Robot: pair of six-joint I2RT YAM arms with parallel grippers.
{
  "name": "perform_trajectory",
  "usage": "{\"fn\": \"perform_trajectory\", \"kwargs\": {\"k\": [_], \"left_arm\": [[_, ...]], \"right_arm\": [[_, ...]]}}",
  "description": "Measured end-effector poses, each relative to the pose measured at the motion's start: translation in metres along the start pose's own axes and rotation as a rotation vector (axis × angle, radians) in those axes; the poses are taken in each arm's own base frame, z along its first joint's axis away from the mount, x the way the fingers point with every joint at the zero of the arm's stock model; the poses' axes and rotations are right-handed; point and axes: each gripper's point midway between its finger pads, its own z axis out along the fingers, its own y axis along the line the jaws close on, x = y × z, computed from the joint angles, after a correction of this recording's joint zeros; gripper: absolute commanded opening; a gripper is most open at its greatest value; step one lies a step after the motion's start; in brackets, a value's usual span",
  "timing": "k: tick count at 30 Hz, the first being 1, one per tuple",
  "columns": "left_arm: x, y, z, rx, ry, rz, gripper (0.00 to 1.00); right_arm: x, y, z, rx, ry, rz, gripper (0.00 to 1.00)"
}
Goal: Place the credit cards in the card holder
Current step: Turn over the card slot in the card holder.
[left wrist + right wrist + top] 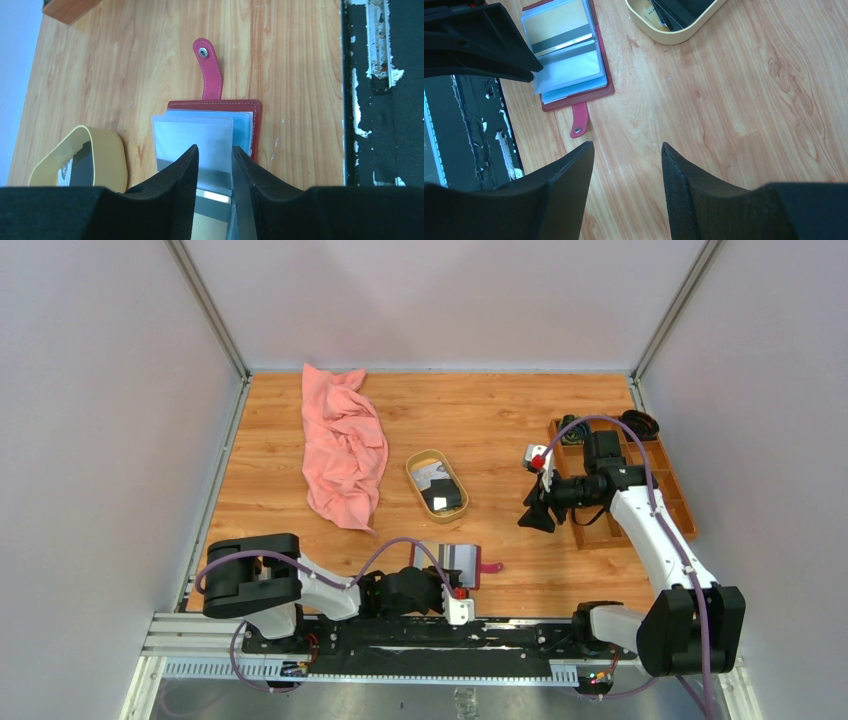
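One card holder (569, 65) lies on the bench, with one snap strap (579, 120). Two cards with dark stripes show in its clear sleeves. There is one oval dish (107, 155); at least two more cards (437, 487) lie in it, one pale and one black, overlapping so the full number cannot be told. One pink cloth (343, 445). One wooden tray (676, 485), holding two dark items (570, 427) too small to identify. Two arms: left arm (330, 595), right arm (650, 530).
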Motion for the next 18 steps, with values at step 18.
{"fn": "perform_trajectory", "kwargs": {"k": [18], "left_arm": [[0.007, 0.018, -0.011, -0.113, 0.041, -0.078, 0.29]], "right_arm": [[0.001, 0.02, 0.03, -0.185, -0.023, 0.134, 0.23]]}}
